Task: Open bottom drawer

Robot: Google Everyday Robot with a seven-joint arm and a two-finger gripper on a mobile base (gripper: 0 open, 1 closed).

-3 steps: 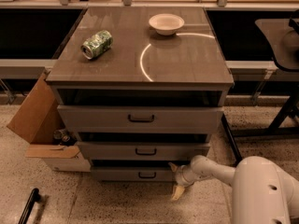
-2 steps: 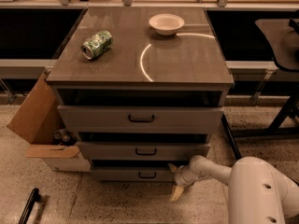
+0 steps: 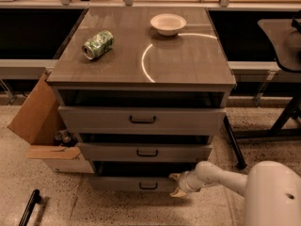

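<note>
At the foot of the grey cabinet [image 3: 197, 60], the bottom drawer [image 3: 117, 183] sits lowest of three, its small black bar handle [image 3: 148, 186] at the centre of the front. The gripper [image 3: 176, 185] hangs just right of that handle against the drawer front, its two pale fingers [image 3: 174, 176] spread apart, grasping nothing. On top lie a crushed green can [image 3: 98, 44] and a white bowl [image 3: 168, 24]. A cardboard box [image 3: 37, 117] leans at the left.

Cream claw [image 3: 176, 185] at right of grey bottom drawer [image 3: 124, 184], green can [image 3: 98, 44], white bowl [image 3: 168, 24], brown box [image 3: 36, 113]
</note>
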